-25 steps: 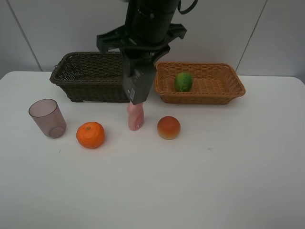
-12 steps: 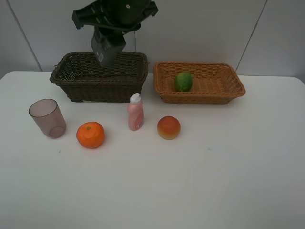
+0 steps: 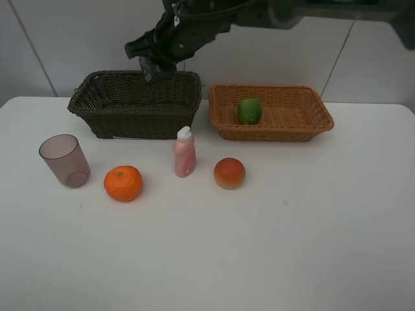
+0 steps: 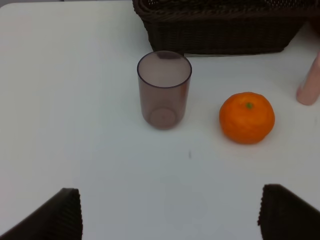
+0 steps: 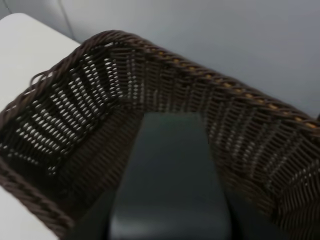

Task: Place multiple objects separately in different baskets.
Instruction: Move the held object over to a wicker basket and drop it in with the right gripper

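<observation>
R arm (image 3: 279, 9) reaches across from upper right – R gripper (image 3: 154, 59) tilted down, jaws clamped on dark box (image 5: 170, 175) – L gripper (image 4: 175, 215) spread wide, empty.

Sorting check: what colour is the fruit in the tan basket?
Green fruit, clearest in the exterior high view.

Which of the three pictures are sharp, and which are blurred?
Exterior high view: the tangerine and other table items are sharp with faint soft shadows, but the right arm at the top is smeared. Left wrist view: sharp; the cup is crisp. Right wrist view: soft overall; the dark basket weave and the dark box are blurred.
</observation>
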You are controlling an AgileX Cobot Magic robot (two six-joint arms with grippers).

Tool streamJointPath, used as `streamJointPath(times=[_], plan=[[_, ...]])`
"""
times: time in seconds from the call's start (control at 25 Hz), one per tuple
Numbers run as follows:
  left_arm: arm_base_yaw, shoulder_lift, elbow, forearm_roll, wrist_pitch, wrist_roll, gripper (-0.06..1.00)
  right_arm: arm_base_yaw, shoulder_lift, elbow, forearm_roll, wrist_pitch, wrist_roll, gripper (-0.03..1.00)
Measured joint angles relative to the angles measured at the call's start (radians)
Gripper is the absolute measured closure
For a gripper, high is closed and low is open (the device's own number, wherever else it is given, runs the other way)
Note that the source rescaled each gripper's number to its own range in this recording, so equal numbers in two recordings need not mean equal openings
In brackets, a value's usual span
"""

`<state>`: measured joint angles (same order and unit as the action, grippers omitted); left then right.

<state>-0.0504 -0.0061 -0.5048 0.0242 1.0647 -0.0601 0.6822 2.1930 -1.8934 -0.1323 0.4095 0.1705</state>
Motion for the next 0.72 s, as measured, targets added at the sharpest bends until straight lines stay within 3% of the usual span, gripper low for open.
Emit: streamJointPath(times=[0.28,0.72], plan=[[0.000,0.000,0.000,0.000,0.000,0.000,0.03,-0.021,0.106,0.000,-0.009,-0.108,0.000,0.78],[0.000,0.000,0.000,0.000,0.000,0.000,0.03,-0.021,0.153,0.000,-0.007,-0.148,0.000,0.78]])
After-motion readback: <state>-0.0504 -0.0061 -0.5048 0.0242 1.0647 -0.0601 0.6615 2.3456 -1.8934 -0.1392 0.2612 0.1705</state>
